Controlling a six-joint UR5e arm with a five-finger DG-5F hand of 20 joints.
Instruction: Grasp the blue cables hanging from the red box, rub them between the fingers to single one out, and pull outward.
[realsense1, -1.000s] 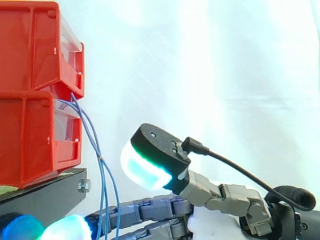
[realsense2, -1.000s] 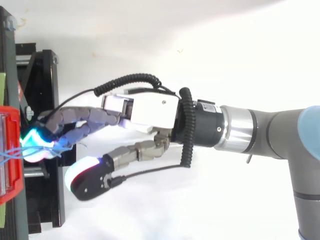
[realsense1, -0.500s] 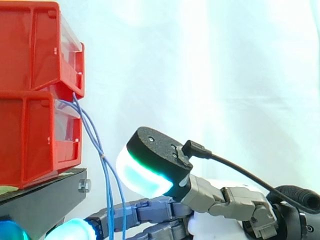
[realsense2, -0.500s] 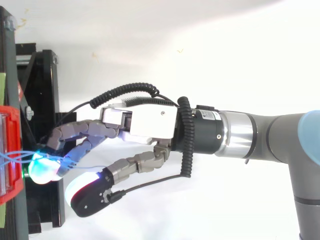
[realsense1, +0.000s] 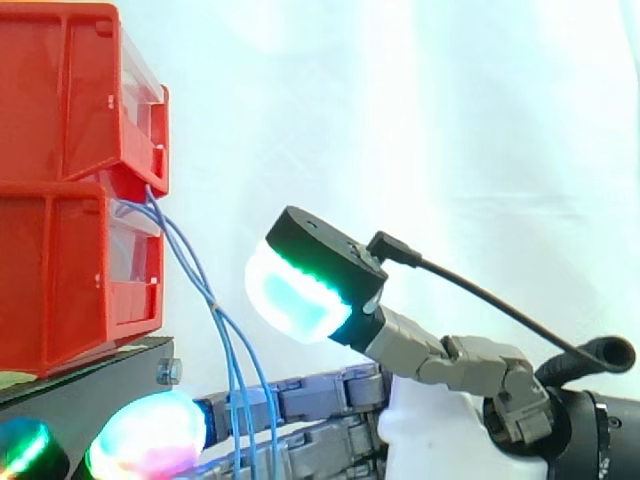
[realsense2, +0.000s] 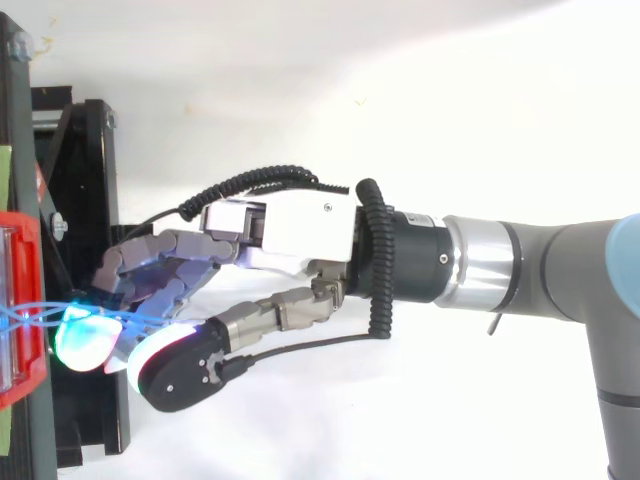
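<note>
The hand is open beside the loose cables, fingers bent, thumb lifted apart; the box is standing just ahead of it.

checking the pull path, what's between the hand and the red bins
In the side view, only the blue cables hang between the red bins and the hand, against the white curtain.

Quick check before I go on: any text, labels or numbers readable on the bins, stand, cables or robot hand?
None readable. The red bins, black stand, blue cables and robot hand show no legible print, label or number in either view.
</note>
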